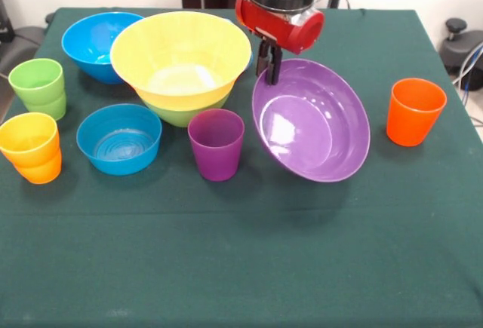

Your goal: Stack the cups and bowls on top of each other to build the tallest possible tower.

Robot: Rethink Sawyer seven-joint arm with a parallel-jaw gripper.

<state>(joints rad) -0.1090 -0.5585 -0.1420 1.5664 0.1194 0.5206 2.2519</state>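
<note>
One purple bowl (pixel 311 121) hangs tilted off the counter (pixel 241 252), its far rim pinched in the gripper (pixel 269 72) jaws.

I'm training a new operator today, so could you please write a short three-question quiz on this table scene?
1. True or false: the yellow bowl sits in the lime green bowl.
2. What does the gripper hold? A) purple cup B) purple bowl C) orange cup
3. Fill in: the purple bowl hangs ____, not level.

Key: 1 true; 2 B, pinched at the rim; 3 tilted.
</note>
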